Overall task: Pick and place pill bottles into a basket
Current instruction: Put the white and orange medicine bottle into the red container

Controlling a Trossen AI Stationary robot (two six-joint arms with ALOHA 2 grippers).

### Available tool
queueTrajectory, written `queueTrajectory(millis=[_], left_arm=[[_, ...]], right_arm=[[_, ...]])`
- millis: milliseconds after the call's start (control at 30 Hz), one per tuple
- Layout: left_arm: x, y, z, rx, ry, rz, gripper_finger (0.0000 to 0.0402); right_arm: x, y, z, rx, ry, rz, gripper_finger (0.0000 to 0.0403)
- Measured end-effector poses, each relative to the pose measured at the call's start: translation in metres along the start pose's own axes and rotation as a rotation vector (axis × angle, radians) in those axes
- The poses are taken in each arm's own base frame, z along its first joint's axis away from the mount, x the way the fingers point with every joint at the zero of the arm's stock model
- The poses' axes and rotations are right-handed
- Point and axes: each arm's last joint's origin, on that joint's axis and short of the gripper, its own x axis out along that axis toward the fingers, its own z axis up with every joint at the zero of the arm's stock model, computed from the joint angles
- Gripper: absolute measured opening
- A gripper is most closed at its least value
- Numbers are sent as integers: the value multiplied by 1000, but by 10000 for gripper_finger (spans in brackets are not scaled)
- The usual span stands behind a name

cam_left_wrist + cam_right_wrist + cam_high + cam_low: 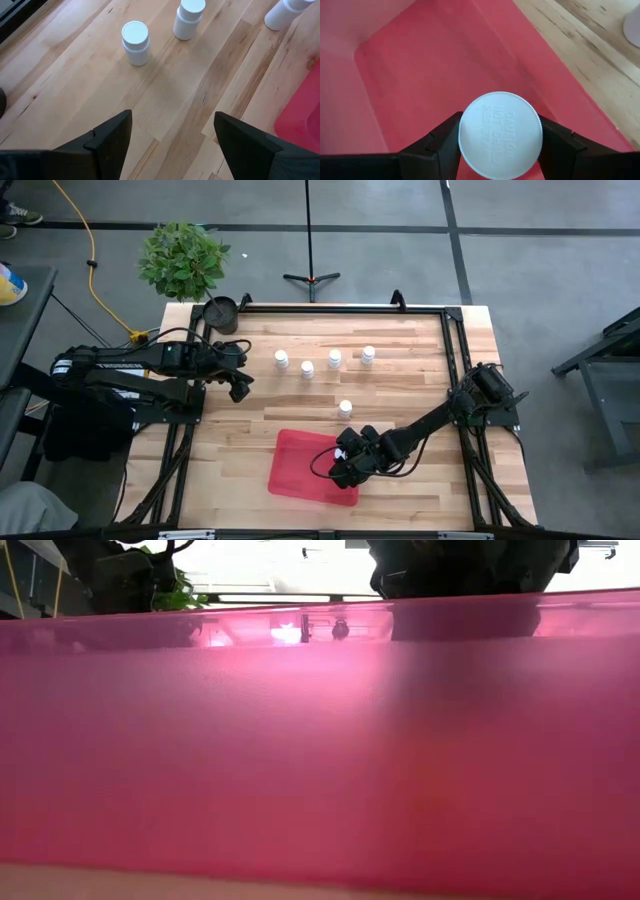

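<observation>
The red tray [300, 475] lies at the table's near middle; its wall fills the low view [320, 740]. My right gripper [347, 463] is over the tray's right part, shut on a white-capped pill bottle [500, 134] whose body is hidden under its cap. Several white bottles stand upright on the table in a row [281, 359] [307, 368] [334, 358] [368, 355], and one [345, 409] stands just beyond the tray. My left gripper [240, 385] is open and empty left of the row, which shows in its wrist view [135, 42]. My right gripper pinches the bottle's body below its round white cap, one finger on each of two opposite sides. The fingers come from above, pointing down into the tray [420, 75]. The cap's top faces up at the wrist camera. Whether the bottle's base touches the tray floor is hidden.
A small dark round pot [220, 313] stands at the table's far left corner, with a leafy plant [183, 258] growing out of it. A black frame [455, 340] runs along the table's edges. Bare wood lies between the bottle row and my left gripper.
</observation>
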Motion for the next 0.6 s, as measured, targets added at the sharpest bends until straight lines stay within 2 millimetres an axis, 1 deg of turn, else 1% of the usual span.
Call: queueTrajectory(millis=[167,267,500,600], left_arm=[[0,0,0,0,0,0,317],[0,0,0,0,0,0,317],[0,0,0,0,0,0,317],[0,0,0,0,0,0,317]], right_arm=[[0,1,0,-21,22,11,202],[0,1,0,-21,25,13,210],[1,0,-2,-27,50,10,266],[1,0,-2,-34,60,18,284]])
